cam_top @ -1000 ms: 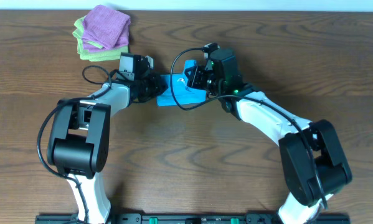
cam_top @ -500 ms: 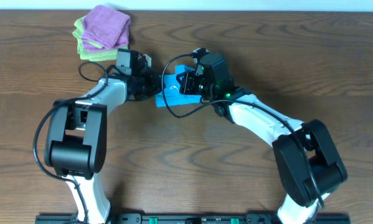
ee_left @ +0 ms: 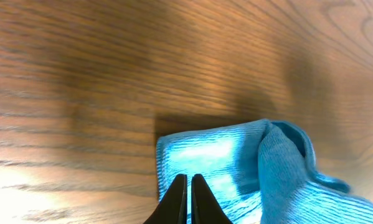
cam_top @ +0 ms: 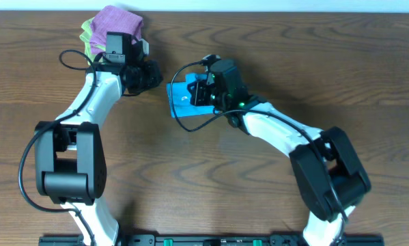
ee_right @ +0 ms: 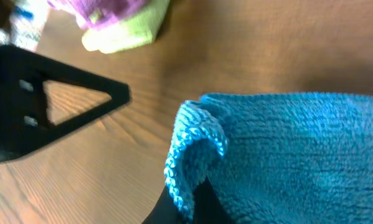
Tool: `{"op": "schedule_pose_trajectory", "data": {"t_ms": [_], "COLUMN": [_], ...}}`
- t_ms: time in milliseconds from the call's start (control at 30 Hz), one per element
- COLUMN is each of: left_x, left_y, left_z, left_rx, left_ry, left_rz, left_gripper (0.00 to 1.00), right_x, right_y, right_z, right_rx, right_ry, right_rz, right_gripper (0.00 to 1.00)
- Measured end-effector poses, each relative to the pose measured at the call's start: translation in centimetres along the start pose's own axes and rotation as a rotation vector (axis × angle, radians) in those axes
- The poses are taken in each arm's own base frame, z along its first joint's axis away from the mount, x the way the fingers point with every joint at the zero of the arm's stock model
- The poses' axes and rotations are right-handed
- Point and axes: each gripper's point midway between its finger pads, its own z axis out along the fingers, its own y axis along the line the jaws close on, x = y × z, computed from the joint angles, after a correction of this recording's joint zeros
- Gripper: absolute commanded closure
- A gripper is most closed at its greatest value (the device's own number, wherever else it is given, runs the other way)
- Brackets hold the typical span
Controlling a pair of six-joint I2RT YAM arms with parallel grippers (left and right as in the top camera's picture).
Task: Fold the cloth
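Observation:
The blue cloth (cam_top: 182, 101) lies bunched on the wooden table, left of centre. My right gripper (cam_top: 203, 93) is shut on its edge; in the right wrist view the fold of the cloth (ee_right: 279, 149) sits pinched between the fingers (ee_right: 189, 202). My left gripper (cam_top: 149, 74) is shut and empty, apart from the cloth, to its upper left. In the left wrist view its closed fingertips (ee_left: 187, 190) point at the cloth's near corner (ee_left: 236, 162).
A stack of folded cloths, purple (cam_top: 115, 26) on green (cam_top: 98, 56), sits at the back left, just behind my left wrist. It also shows in the right wrist view (ee_right: 121, 28). A black cable loops in front of the blue cloth.
My left gripper has drawn back up and to the left, away from the blue cloth. My right gripper has shifted the cloth slightly left.

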Motion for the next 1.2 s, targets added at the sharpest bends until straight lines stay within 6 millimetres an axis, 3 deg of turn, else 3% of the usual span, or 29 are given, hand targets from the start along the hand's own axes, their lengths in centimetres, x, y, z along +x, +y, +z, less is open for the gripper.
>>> {"op": "schedule_pose_trajectory", "data": {"t_ms": [167,233,333,433,800,1000,1033,1167,1200], "left_x": [-0.5,-0.6,-0.7,-0.8,-0.7,-0.5,-0.3,0.3,0.4], "left_y": [1.1,1.6,2.1,2.4,2.6,2.6,2.6,2.5,2.5], "left_z": [-0.5,-0.7,-1.0,-1.1,-1.1,-1.1,-1.2,-1.3,-1.3], "left_rx": [-0.023,-0.031,-0.038,-0.043,-0.045,-0.047,-0.046,-0.03,-0.024], "left_ry": [-0.009,-0.01,-0.013,-0.012,-0.008,0.0,0.006,0.034,0.04], "left_rz": [-0.005,-0.012,-0.02,-0.028,-0.032,-0.036,-0.039,-0.046,-0.054], "left_gripper": [0.94,0.94,0.94,0.94,0.94,0.94,0.86,0.34,0.3], "right_x": [1.2,1.3,1.2,1.2,-0.1,0.2,0.4,1.4,1.3], "right_y": [0.1,0.2,0.3,0.4,2.8,3.3,3.3,1.5,0.9], "right_z": [1.5,1.6,1.6,1.6,1.5,1.5,1.4,0.8,0.5], "right_rx": [0.008,0.008,0.005,0.005,-0.053,-0.08,-0.085,-0.042,-0.024], "right_ry": [0.044,0.046,0.043,0.042,0.021,0.043,0.055,0.124,0.13], "right_rz": [-0.015,-0.02,-0.035,-0.039,-0.067,-0.066,-0.063,-0.036,-0.033], "right_gripper": [0.98,0.89,0.62,0.43,0.16,0.01,0.01,0.01,0.01]}}
